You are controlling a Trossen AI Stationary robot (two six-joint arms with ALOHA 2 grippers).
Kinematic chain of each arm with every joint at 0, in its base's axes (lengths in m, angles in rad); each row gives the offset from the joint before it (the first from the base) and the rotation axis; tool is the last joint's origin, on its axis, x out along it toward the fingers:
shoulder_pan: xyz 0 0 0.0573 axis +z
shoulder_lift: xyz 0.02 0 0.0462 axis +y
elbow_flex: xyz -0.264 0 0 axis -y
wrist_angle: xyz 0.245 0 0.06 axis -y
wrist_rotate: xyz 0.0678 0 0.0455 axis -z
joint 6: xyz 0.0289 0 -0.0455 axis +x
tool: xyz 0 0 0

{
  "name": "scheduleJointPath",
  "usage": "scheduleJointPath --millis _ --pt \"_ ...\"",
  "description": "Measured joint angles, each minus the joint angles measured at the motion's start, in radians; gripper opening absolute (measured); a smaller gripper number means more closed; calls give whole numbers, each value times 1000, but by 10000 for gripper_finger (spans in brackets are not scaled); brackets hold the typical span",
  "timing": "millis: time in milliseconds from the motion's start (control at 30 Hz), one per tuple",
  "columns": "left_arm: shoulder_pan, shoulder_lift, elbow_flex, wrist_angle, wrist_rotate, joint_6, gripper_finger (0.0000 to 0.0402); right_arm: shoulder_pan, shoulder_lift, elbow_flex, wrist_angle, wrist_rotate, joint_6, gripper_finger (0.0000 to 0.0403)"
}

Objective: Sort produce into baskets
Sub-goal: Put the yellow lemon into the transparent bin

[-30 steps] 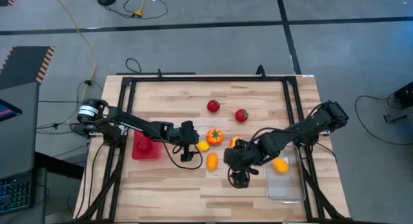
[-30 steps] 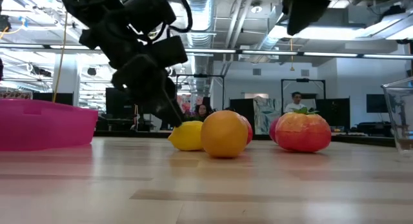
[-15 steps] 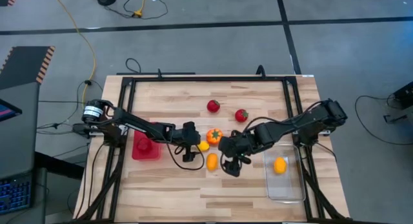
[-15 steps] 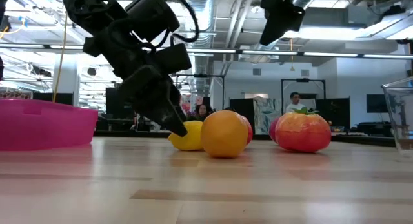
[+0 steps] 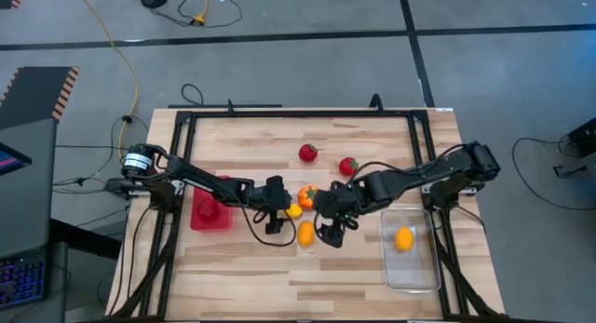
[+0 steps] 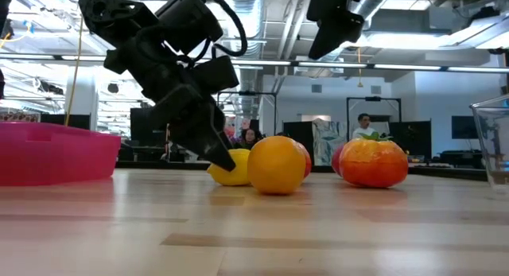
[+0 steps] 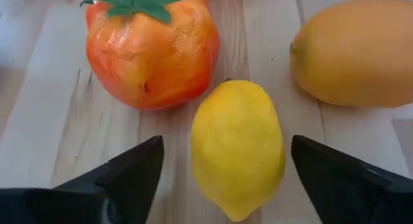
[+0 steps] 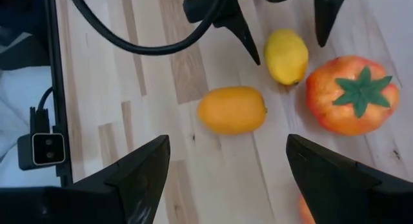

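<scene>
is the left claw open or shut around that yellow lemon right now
Open. The left claw straddles the yellow lemon, with wood showing between the fruit and each finger.

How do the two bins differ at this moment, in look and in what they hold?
The red bin is opaque and small; the clear bin is transparent and longer. The red bin sits on the left arm's side and holds a red piece; the clear bin sits on the right arm's side and holds an orange oval. Both are rectangular and rest on the table.
</scene>
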Motion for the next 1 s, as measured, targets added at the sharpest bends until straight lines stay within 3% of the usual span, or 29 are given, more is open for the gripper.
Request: scheduleJointPath --millis 467,733,1000 --pt "0 0 0 1 0 0 185 -25 0 0 0 22 0 336" --pt "0 -41 0 -6 63 -27 182 -19 0 0 3 30 -118 336" --pt "26 -202 0 -40 157 -71 182 28 4 0 72 164 -403 336"
